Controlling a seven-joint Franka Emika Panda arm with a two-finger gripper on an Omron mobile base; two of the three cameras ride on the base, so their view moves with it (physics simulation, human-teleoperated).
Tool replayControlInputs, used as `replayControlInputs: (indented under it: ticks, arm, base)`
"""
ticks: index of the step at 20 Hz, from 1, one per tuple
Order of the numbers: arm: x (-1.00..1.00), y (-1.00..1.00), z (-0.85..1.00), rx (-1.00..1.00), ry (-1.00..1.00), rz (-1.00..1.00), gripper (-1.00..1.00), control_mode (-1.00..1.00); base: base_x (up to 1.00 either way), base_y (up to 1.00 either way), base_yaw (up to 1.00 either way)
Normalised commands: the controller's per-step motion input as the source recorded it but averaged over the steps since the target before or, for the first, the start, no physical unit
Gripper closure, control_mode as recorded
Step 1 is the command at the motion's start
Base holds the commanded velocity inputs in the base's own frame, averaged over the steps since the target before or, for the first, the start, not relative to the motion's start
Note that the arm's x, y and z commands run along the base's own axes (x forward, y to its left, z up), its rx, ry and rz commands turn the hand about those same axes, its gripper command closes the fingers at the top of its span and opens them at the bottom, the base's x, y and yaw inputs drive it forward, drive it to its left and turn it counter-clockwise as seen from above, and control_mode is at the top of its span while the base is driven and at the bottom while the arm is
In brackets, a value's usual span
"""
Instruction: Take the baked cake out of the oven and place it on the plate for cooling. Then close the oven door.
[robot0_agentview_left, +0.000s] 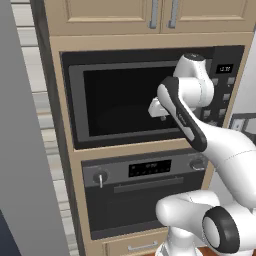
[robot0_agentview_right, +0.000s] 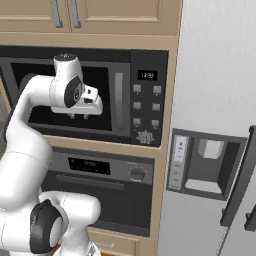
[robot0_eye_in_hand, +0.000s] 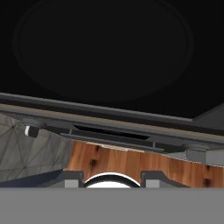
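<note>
Oven door (robot0_agentview_left: 145, 202) is shut beneath its bar handle (robot0_agentview_left: 148, 185), below the grey control strip (robot0_agentview_left: 145, 169) with its two knobs. Any cake inside is hidden, and no plate can be made out. Higher up, the gripper (robot0_agentview_right: 79, 116) hangs in front of the microwave (robot0_agentview_left: 125, 102) window, fingers held apart on nothing. Judging from this, the risk is working at the wrong appliance: the hand sits well above the handle and could reach for or bump the microwave door.
</note>
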Motion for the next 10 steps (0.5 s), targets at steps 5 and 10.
replayControlInputs:
  ticks: [5,10]
  arm:
    - [0.00,0.00,0.00,0.00,0.00,0.00,-1.00,1.00]
    - [0.00,0.00,0.00,0.00,0.00,0.00,-1.00,1.00]
  base:
    - [0.00,0.00,0.00]
    - [0.00,0.00,0.00]
